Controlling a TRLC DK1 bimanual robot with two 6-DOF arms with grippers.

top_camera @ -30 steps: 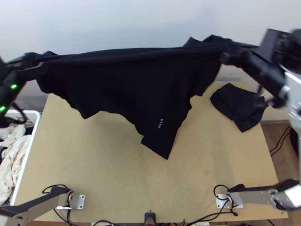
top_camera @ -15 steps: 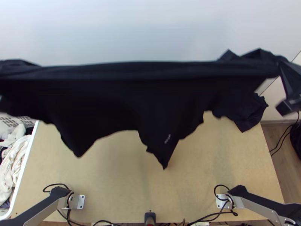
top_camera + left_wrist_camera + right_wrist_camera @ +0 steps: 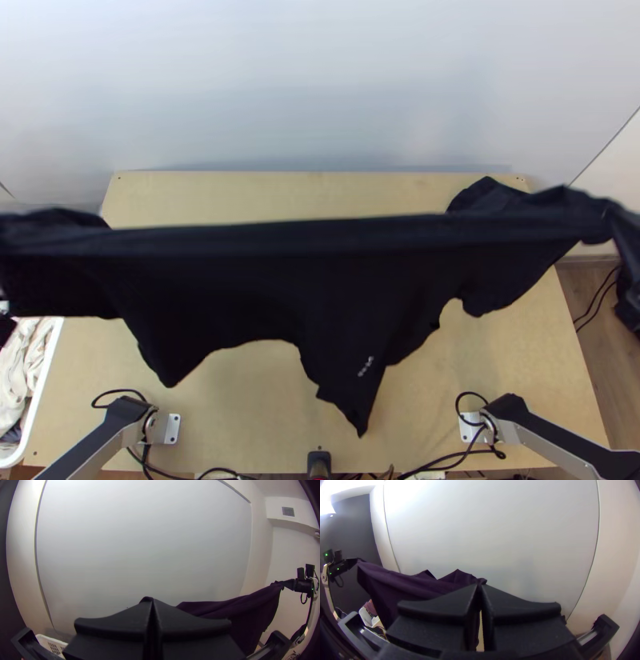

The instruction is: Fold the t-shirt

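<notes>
Black t-shirt, pulled smooth and wide between my left claw and right claw, both closed on it; jagged lower edge dangling, open pale wooden surface beyond and nearer.

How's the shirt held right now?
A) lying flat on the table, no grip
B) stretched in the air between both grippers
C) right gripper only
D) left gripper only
B: the black t-shirt spans above the table, one end in the left gripper's closed fingertips, the other in the right gripper's.
</notes>
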